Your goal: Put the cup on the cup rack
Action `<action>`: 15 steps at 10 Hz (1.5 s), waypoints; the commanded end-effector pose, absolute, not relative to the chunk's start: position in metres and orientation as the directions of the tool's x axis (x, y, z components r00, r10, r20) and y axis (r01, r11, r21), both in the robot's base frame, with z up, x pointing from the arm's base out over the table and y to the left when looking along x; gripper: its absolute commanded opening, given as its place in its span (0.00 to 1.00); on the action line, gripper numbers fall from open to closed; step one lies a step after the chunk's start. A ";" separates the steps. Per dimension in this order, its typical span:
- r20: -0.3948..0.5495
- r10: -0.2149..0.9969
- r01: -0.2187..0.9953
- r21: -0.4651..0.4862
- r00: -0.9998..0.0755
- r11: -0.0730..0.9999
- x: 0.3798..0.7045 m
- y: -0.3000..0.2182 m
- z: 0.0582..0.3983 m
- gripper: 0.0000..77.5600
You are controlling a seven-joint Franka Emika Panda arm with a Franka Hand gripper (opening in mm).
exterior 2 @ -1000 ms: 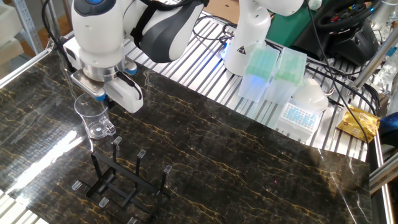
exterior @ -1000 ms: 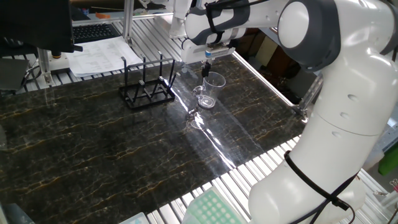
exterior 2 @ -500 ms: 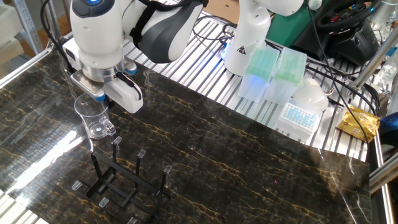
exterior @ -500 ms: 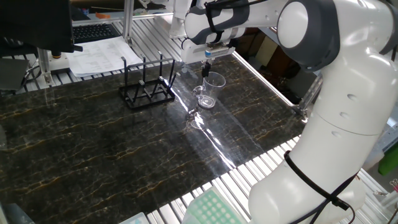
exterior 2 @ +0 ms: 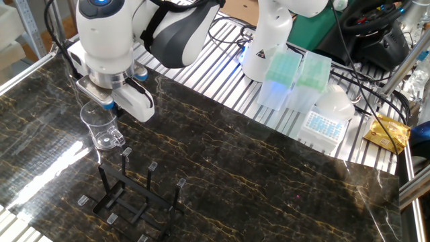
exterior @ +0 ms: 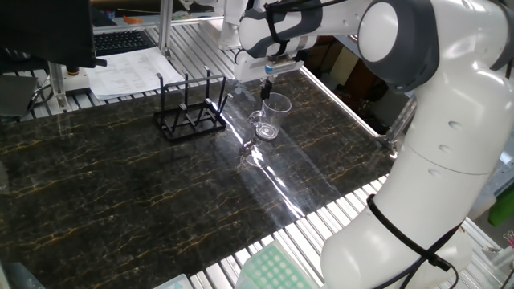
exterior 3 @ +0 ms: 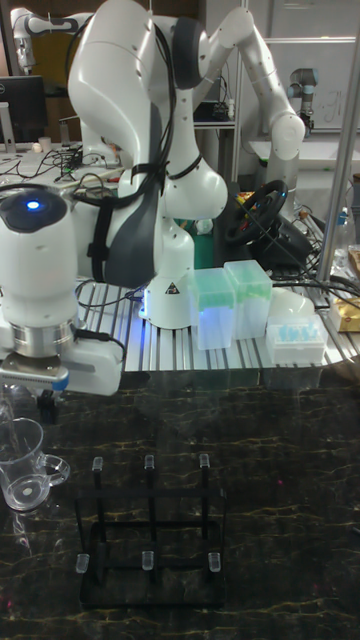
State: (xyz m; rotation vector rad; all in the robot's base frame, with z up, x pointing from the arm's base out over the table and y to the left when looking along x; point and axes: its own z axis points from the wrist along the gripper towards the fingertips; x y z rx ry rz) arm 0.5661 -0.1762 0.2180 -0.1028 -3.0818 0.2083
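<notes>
**Gripper parked over the cup rim, rack waiting alongside**

Here we are at the dark marble counter (exterior: pixel 144 201), and the glass cup (exterior: pixel 273 116) stands upright on it, mouth up, thick base down, its handle sticking out toward the near side in the one fixed view. In the tall fixed view the same cup (exterior 3: pixel 25 465) sits at the far left edge, handle pointing right toward the rack.

The gripper (exterior: pixel 268 87) hangs straight down over the cup, right above the far part of the rim, with a dark fingertip showing close by the lip. From the other fixed view the gripper (exterior 2: pixel 107 111) is mostly hidden behind the white hand, so I cannot tell how wide it stands or whether it has closed on the glass wall. Nor can I tell whether this is a rim grasp, one finger inside and one outside.

The black wire cup rack (exterior: pixel 190 108) stands just to the left of the cup in the one fixed view, apart from it, all its upright pegs bare. In the other fixed view the rack (exterior 2: pixel 131 195) lies nearer than the cup (exterior 2: pixel 99 126).

So the key relation: cup directly below the gripper, axis vertical, rack a short sideways carry away. To land on a peg, the cup would need turning mouth-down.
</notes>
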 end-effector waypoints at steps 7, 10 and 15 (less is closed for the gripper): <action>0.051 0.000 -0.007 -0.144 -0.999 0.990 0.568 -0.216 0.211 0.00; 0.036 -0.006 -0.011 -0.142 -0.999 0.990 0.565 -0.220 0.197 0.00; 0.034 -0.008 -0.012 -0.127 -0.999 0.992 0.565 -0.218 0.193 0.00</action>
